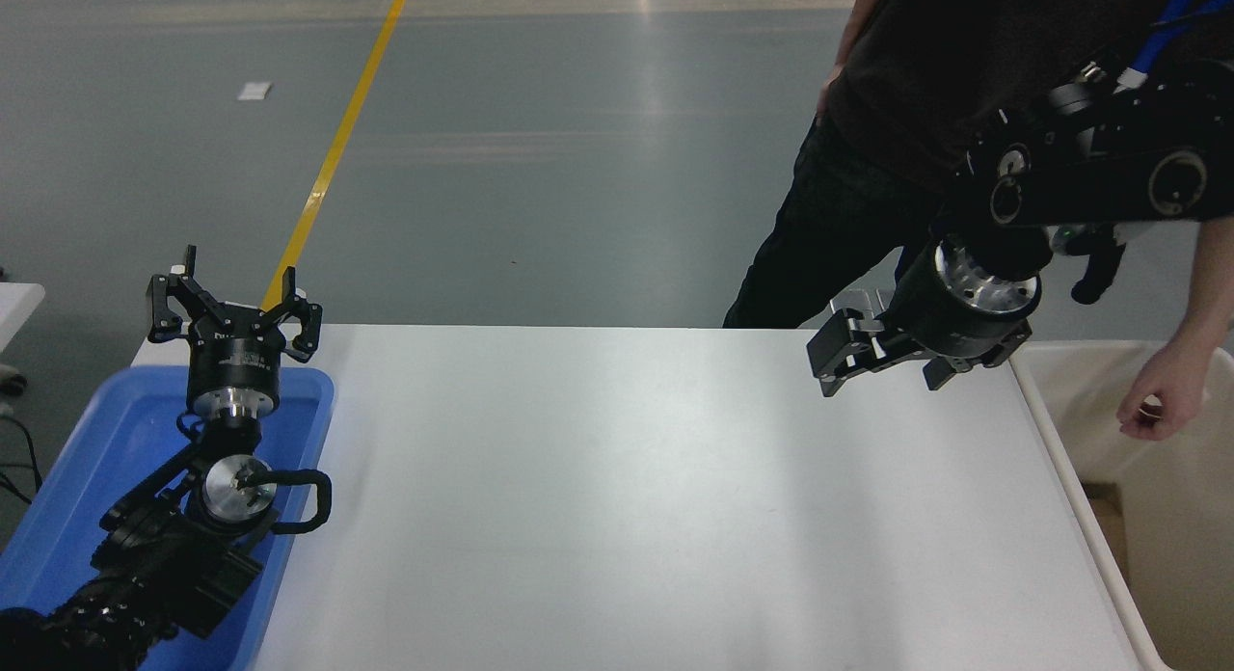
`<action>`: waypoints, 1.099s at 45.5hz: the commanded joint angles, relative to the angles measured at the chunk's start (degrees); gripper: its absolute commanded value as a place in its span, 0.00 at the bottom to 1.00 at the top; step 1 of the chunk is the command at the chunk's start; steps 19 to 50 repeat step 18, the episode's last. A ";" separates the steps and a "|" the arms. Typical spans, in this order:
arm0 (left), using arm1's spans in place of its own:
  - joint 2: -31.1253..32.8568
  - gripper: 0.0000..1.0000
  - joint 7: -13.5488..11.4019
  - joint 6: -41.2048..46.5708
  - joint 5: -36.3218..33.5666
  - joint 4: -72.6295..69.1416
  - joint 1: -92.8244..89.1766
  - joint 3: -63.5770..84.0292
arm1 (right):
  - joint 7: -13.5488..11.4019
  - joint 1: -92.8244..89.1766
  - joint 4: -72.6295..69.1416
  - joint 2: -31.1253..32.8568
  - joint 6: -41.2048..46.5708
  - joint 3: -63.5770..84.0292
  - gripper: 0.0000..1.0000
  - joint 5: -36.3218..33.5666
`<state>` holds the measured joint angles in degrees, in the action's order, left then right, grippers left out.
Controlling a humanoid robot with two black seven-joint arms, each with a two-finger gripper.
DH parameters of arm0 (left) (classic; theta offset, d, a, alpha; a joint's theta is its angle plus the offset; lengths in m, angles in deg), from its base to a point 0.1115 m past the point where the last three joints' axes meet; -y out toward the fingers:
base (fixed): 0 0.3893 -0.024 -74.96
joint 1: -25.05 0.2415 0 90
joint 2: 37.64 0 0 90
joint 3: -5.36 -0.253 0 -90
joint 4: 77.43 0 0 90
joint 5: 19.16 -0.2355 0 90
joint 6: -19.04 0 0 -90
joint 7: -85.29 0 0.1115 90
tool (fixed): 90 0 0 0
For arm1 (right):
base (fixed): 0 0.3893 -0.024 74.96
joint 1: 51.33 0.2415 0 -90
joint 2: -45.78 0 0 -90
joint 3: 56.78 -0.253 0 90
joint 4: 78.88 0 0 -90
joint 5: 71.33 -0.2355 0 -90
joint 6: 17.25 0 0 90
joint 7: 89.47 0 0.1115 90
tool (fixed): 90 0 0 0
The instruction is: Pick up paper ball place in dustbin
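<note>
**Desk:** Where's the paper ball?

**Me:** I can't tell. It doesn't show anywhere in my head view. The dustbin (1085, 411) is at the right end of the white table (627, 507), just past the table's edge. I see its rounded cream rim, part of its smooth inner walls, and a brownish patch low down inside that I can't make out.

**Desk:** And the right gripper?

**Me:** The right gripper (831, 358) hangs above the table's far right corner, just left of the dustbin's rim. It points almost straight down, and the arm comes in high from the right edge. It's open, and I see nothing in it.

**Desk:** Anyone close by?

**Me:** A person in black (964, 54) leans in at the far right, partly behind my right arm, with a blue lanyard (1157, 35) showing. The person's hand (1157, 406) is loosely curled over the dustbin's far end, right of the gripper and not touching it.

**Desk:** Left side?

**Me:** The left gripper (231, 295) is parked at the near left above the blue tray (96, 430). It points away from me with its fingers spread wide, gripping nothing. A yellow floor line (337, 141) runs off behind it.
</note>
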<state>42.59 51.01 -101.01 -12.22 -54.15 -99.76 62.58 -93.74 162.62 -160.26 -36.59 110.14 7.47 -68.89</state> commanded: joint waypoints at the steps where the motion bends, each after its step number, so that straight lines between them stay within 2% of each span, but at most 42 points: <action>1: 0.02 0.99 0.00 -0.01 0.00 0.00 0.00 0.00 | -0.03 2.08 -0.18 -1.92 3.56 1.58 1.00 -3.14; 12: 0.02 0.99 0.00 -0.01 0.09 0.00 0.00 0.00 | 0.05 6.56 -2.55 0.63 5.85 2.29 1.00 -3.14; 50: 0.02 0.99 0.00 -0.01 0.09 0.00 0.00 0.00 | 0.05 8.14 -3.61 0.89 5.94 2.55 1.00 -3.23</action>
